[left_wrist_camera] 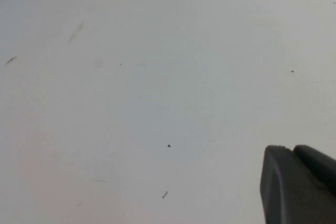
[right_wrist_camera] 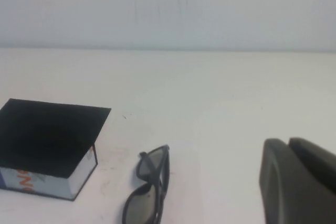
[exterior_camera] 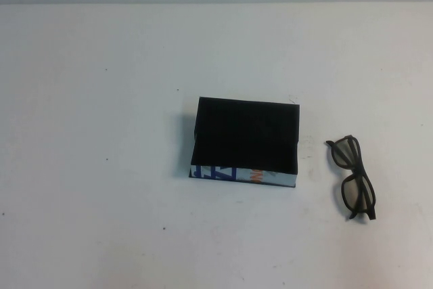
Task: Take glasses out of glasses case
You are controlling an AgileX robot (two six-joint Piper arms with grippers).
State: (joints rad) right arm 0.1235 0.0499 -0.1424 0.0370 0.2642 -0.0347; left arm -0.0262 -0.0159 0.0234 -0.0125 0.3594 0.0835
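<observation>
Two grippers sit outside my overhead view. I see only a dark finger edge of the left gripper (left_wrist_camera: 299, 184) above bare white table (left_wrist_camera: 157, 103), and a similar edge of the right gripper (right_wrist_camera: 296, 179); both are pressed together, holding nothing. Beyond the right gripper, the glasses (exterior_camera: 354, 176) lie folded on the table, out of and to the right of the glasses case (exterior_camera: 245, 142), near but apart, its printed white panel facing me.
</observation>
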